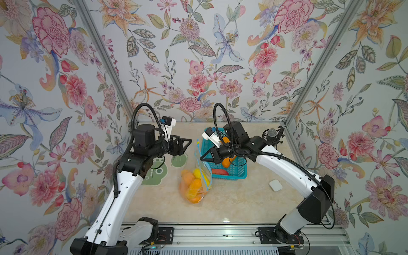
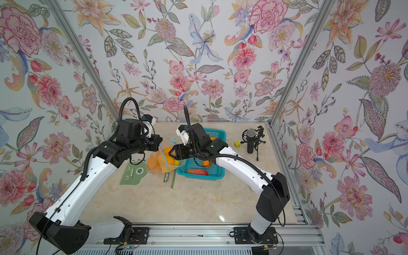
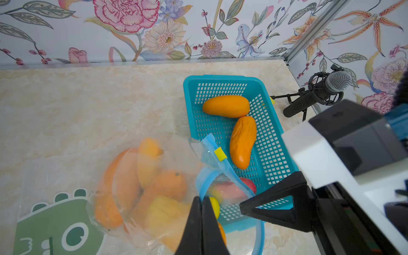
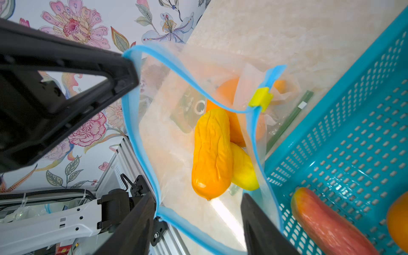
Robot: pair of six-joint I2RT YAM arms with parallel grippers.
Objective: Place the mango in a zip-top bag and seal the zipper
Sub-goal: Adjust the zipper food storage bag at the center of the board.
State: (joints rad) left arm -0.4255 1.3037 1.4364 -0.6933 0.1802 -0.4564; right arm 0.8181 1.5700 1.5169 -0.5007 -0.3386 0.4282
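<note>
The clear zip-top bag [image 1: 194,183] with a blue zipper rim holds several orange and yellow mangoes. One orange mango [image 4: 212,154] lies just inside its open mouth. My left gripper [image 3: 202,199] is shut on the blue rim, lifting that side. The right gripper [image 4: 198,205] is half open and empty, its fingers standing at the bag's mouth, one against the rim. The yellow slider [image 4: 260,99] sits at the zipper's far end. Two orange mangoes [image 3: 226,106] and a reddish one [image 4: 326,220] lie in the teal basket [image 3: 220,78].
The teal basket [image 1: 229,176] stands right beside the bag. A microphone on a stand [image 1: 272,134] is at the back right, with a yellow cube [image 2: 237,144] near it. A small white box [image 1: 275,185] lies to the right. A green dinosaur mat [image 2: 133,174] lies under the left arm.
</note>
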